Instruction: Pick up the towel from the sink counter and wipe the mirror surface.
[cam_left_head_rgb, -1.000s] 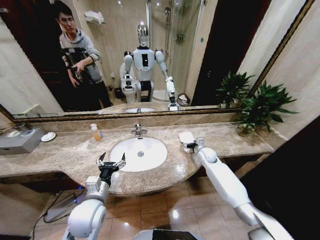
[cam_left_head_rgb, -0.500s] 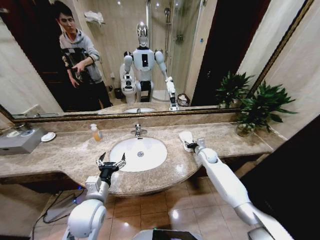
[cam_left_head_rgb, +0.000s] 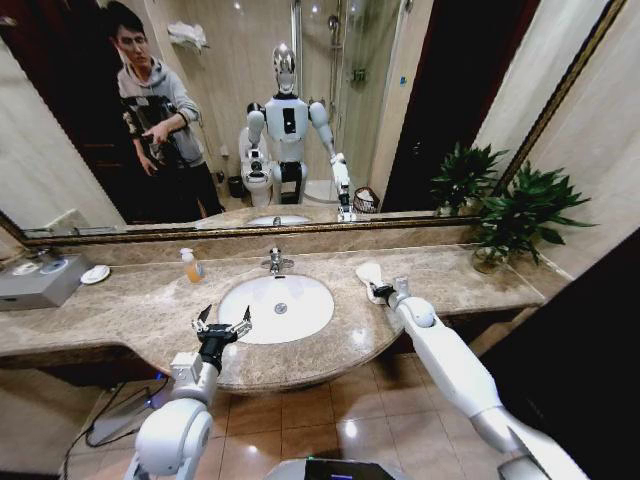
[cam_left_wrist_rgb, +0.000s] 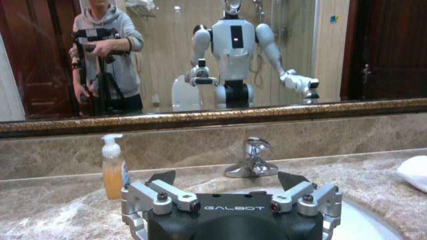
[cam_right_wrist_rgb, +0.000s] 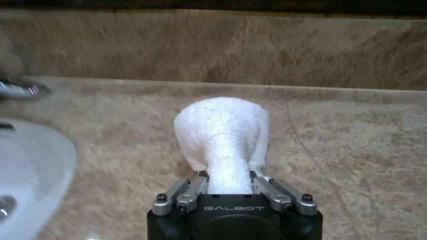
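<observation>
Pinching the near end of the towel (cam_right_wrist_rgb: 223, 132), the right gripper (cam_right_wrist_rgb: 228, 186) has its fingers pressed onto a bunched ridge of cloth, so the pick-up step looks in hand; the rest of the towel lies on the sink counter (cam_left_head_rgb: 130, 300) just beyond the jaws, right of the basin (cam_left_head_rgb: 276, 307). Next, by my reading, comes a lift off the counter and a carry up toward the mirror surface (cam_left_head_rgb: 420, 110) behind the basin. Left of the basin's front edge, the left gripper (cam_left_head_rgb: 222, 326) hovers idle, fingers spread.
</observation>
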